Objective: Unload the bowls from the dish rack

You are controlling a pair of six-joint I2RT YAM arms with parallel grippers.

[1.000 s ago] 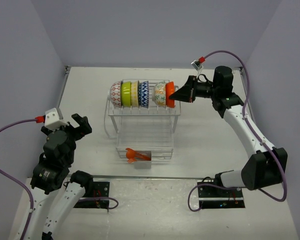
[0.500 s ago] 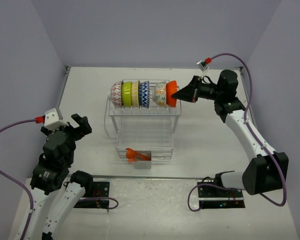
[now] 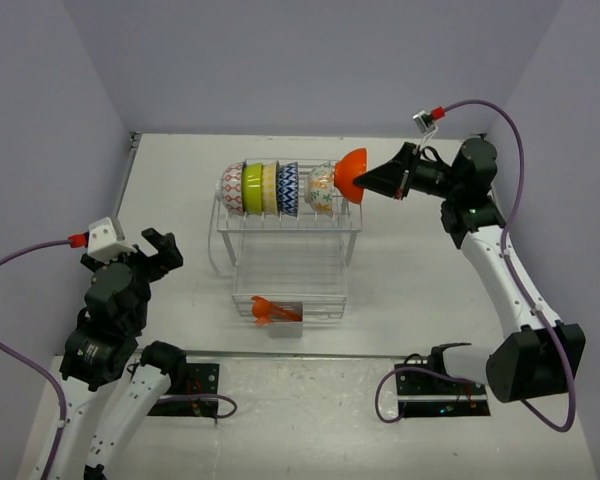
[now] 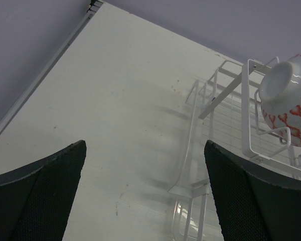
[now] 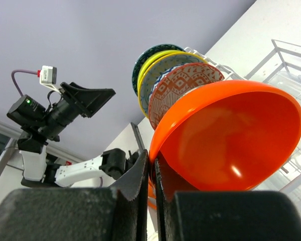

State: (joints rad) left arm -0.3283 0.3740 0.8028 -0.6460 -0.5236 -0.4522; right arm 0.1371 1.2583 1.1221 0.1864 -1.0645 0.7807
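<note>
Glossy plain orange plastic-looking bowl [image 3: 352,170], round w/ smooth inside, is pinched at its rim by the right gripper [image 3: 360,184], black fingers clamped tight on the thin edge; it sits tilted at the right end of the white wire two-tier dish rack [image 3: 290,235], just beside the white floral bowl [image 3: 320,187]. Upper shelf holds bowls on edge in a row: red-patterned [image 3: 231,188], lime green [image 3: 252,187], cream-yellow [image 3: 269,187], blue-patterned [image 3: 287,187]. Front holder has orange utensils [image 3: 270,311]. Left gripper [image 3: 152,248] has jaws wide apart, holding nothing, well apart from rack
</note>
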